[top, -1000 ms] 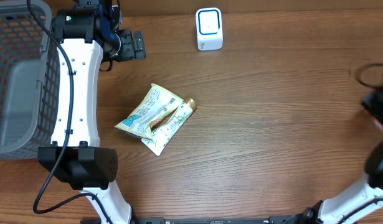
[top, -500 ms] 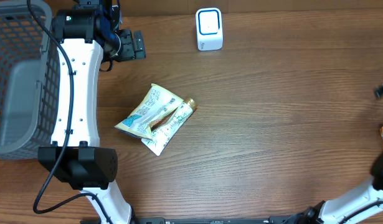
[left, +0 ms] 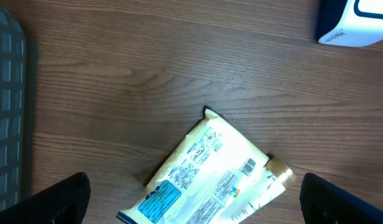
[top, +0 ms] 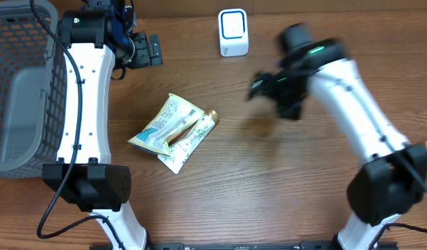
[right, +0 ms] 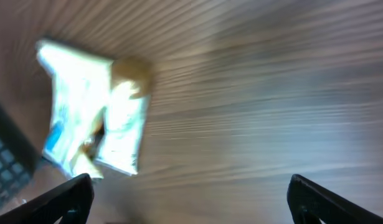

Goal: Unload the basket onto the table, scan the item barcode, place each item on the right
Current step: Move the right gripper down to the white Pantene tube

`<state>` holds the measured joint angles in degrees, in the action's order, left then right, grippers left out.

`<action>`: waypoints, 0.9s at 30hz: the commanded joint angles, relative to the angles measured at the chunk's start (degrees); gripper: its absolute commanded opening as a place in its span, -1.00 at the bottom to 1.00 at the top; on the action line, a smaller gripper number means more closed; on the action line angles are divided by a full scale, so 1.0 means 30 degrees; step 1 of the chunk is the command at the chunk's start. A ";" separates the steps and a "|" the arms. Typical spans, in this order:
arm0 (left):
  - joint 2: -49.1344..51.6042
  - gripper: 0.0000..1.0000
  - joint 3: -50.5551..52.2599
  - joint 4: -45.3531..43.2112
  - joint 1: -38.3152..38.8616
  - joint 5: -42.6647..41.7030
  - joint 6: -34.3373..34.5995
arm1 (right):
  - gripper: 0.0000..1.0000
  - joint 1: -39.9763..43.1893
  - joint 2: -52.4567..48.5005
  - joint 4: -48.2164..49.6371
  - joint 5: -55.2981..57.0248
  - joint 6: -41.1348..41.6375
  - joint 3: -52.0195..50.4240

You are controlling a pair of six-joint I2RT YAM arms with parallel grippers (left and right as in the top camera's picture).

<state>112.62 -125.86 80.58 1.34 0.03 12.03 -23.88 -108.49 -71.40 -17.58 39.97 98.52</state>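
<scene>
On the brown wood-grain worktop, the crinkled white-and-gold foil snack pouch lies flat, left of centre. It looks light, soft and slippery, so pinching a sealed edge seems safest. The left tool and right tool both gape empty.

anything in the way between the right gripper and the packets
nothing visible does. the right gripper, jaws open and empty, is to the right of the packets, with only bare table between them. the scanner stands off that line, at the far edge
</scene>
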 commanded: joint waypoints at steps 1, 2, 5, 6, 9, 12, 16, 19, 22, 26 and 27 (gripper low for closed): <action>-0.0168 0.99 0.0080 -0.0015 -0.0189 0.0175 0.0270 | 1.00 -0.2790 0.0299 0.2055 0.1144 0.5129 -0.0641; -0.0168 0.99 0.0080 -0.0007 -0.0189 0.0175 0.0270 | 1.00 -0.3628 0.0226 0.2987 0.1486 0.6419 -0.0867; -0.0168 0.99 0.0080 -0.0015 -0.0189 0.0175 0.0270 | 1.00 -0.4823 -0.0211 0.4881 0.1800 0.8102 -0.1246; -0.0168 1.00 0.0080 -0.0015 -0.0189 0.0175 0.0270 | 1.00 -0.5034 -0.0503 0.5377 0.1851 0.8480 -0.1290; -0.0168 1.00 0.0080 -0.0015 -0.0189 0.0175 0.0270 | 1.00 -0.5282 -0.1639 0.6710 0.1581 0.8779 -0.1290; -0.0168 1.00 0.0080 -0.0007 -0.0189 0.0175 0.0277 | 0.91 -0.5289 -0.2871 0.7096 0.1413 0.8757 -0.1290; -0.0168 0.99 0.0080 -0.0007 -0.0189 0.0175 0.0270 | 0.86 -0.5384 -0.3650 0.6178 0.1035 0.8670 -0.1290; -0.0168 0.99 0.0080 -0.0015 -0.0189 0.0175 0.0270 | 0.87 -0.5632 -0.3650 0.6142 0.1741 0.8524 -0.1297; -0.0168 1.00 0.0080 -0.0007 -0.0189 0.0175 0.0270 | 0.86 -0.5829 -0.3745 0.6513 0.2397 0.8553 -0.1355; -0.0168 1.00 0.0080 -0.0015 -0.0189 0.0175 0.0270 | 0.84 -0.6120 -0.4007 0.6936 0.2127 0.8845 -0.1362; -0.0168 0.99 0.0080 -0.0007 -0.0189 0.0175 0.0270 | 0.82 -0.6207 -0.4073 0.7147 0.2120 0.8845 -0.1362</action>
<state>112.62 -125.86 80.58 1.34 0.03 12.03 -41.54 -120.51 -50.94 -12.03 65.54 94.26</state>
